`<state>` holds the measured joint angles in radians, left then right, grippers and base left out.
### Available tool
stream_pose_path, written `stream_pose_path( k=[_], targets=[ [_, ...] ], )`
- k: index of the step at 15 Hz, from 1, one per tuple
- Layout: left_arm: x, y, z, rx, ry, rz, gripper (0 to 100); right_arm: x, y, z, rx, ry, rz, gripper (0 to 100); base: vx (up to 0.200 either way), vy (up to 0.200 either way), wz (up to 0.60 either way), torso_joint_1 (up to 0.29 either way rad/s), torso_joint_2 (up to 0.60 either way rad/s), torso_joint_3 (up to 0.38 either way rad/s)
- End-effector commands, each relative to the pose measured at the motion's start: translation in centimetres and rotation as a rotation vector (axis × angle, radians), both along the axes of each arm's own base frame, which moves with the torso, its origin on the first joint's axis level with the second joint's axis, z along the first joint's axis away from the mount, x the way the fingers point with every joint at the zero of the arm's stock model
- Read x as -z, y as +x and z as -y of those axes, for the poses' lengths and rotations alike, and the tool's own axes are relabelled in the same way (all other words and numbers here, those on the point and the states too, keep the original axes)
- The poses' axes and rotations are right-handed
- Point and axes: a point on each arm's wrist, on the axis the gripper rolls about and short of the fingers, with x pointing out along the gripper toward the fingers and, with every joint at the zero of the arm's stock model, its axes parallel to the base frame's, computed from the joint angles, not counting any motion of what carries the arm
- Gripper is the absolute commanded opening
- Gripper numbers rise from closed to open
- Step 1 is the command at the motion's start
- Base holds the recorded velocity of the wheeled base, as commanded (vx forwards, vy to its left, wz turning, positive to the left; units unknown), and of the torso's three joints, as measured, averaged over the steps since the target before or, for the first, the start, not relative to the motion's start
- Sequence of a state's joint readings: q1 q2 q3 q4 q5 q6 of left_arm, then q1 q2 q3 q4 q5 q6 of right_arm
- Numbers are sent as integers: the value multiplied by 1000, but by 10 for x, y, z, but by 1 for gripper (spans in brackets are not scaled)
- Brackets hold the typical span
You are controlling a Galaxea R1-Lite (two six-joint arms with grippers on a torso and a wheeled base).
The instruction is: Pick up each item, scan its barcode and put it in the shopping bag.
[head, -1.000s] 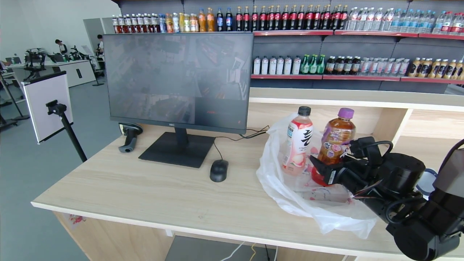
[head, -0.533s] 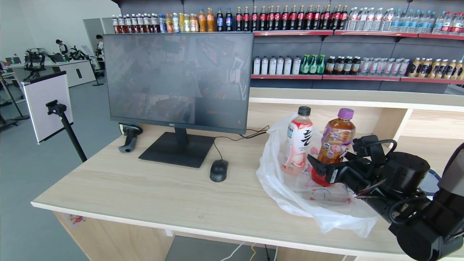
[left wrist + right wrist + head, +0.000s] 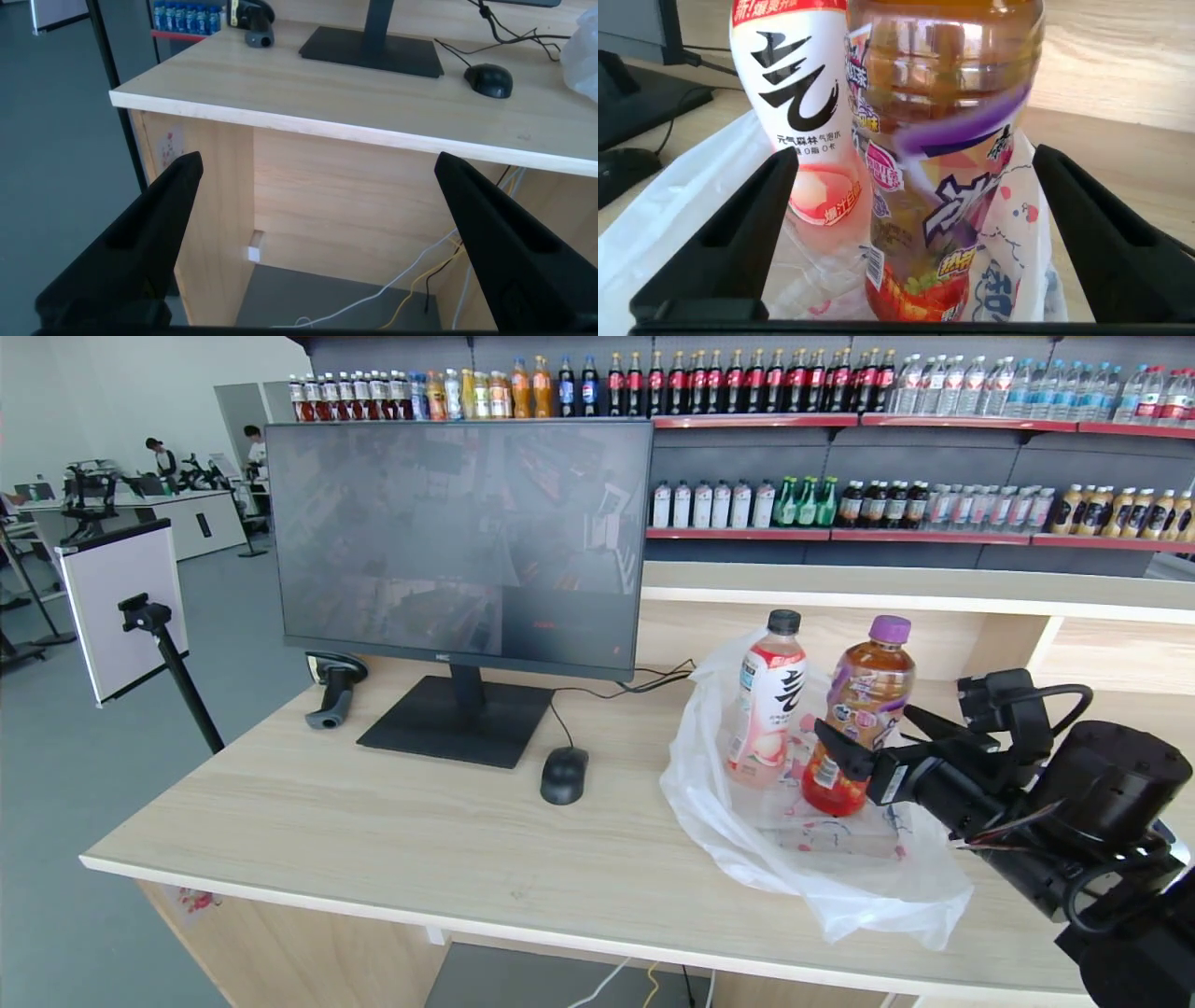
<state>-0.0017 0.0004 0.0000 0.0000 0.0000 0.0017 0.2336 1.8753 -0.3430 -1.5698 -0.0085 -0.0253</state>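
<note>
Pointing level at the purple-capped bottle (image 3: 868,681), the right end effector (image 3: 864,721) gapes wide, empty.

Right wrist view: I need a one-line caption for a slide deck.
Open right gripper facing an amber bottle and a pink bottle upright on the shopping bag.

A thin white plastic shopping bag (image 3: 840,882) lies slumped at the right of the pale wooden counter (image 3: 373,821). Two bottles stand upright in it, side by side: a pink peach drink bottle with a black cap (image 3: 767,709) on the left, and an amber tea bottle with a purple cap (image 3: 868,681) on the right. The black right gripper (image 3: 866,723) is level with the amber bottle's lower half, fingers spread apart. A black computer mouse (image 3: 564,775) sits left of the bag.
</note>
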Motion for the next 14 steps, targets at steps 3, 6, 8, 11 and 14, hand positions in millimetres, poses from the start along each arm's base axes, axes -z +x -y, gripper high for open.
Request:
stream_pose_path(
  k=[3,6,8,11,14],
  targets=[
    [0,0,0,0,0,0,100,-28,-101,19,-31,15,81,100,0,0,0,0,0,0],
    [0,0,0,0,1,0,100,-55,-141,26,-54,64,259,100,0,0,0,0,0,0],
    [0,0,0,0,-2,0,100,-65,-162,31,-61,67,334,100,0,0,0,0,0,0],
    [0,0,0,0,1,0,100,-50,-193,40,-62,-31,208,100,0,0,0,0,0,0],
    [0,0,0,0,0,0,100,-15,-235,52,-99,-100,31,100,0,0,0,0,0,0]
  ],
)
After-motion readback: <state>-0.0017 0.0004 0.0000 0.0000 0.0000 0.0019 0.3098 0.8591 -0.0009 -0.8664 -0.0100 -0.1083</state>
